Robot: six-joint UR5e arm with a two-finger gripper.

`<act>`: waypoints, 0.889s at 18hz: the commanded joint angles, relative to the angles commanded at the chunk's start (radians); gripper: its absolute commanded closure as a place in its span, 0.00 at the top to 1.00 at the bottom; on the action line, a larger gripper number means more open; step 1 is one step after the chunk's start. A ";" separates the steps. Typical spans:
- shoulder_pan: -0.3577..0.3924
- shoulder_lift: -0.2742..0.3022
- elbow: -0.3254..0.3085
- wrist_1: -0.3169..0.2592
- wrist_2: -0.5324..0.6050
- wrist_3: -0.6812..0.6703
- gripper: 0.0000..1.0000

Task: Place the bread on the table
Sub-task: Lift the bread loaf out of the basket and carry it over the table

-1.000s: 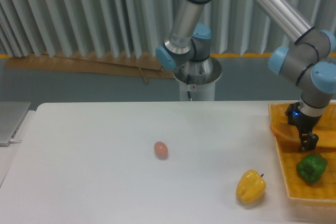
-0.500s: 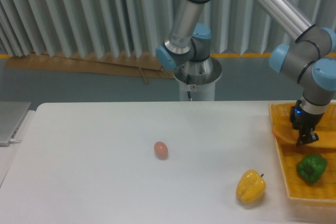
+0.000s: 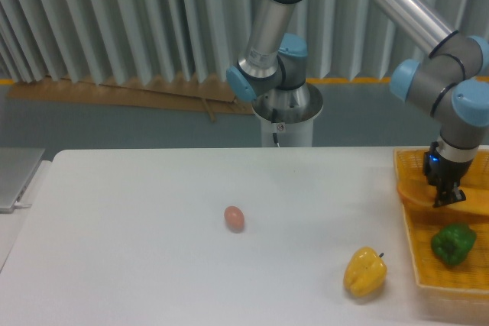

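1. My gripper (image 3: pixel 447 198) hangs over the yellow basket (image 3: pixel 416 246) at the right edge; its dark fingers sit across the bread (image 3: pixel 416 192), and they look closed on the loaf, though the contact itself is too small to make out clearly.
2. The bread is an orange-tan loaf lying in the upper part of the basket; only its rounded left end and a strip to the right of my fingers show, and the rest runs off the picture edge.
3. The basket too is cut off at the right edge.
4. A green pepper (image 3: pixel 454 243) lies in the basket just below my fingers.
5. On the table (image 3: pixel 153 265) a yellow pepper (image 3: pixel 364 272) stands near the basket's left rim; a small pinkish egg (image 3: pixel 234 218) lies well apart, near the middle.
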 joint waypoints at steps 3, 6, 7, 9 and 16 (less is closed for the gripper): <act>-0.020 0.023 0.017 -0.078 -0.014 -0.031 0.37; -0.028 0.049 0.034 -0.149 -0.044 -0.045 0.37; -0.032 0.051 0.038 -0.169 -0.052 -0.064 0.37; -0.052 0.068 0.041 -0.195 -0.099 -0.107 0.37; -0.172 0.124 0.040 -0.278 -0.150 -0.287 0.38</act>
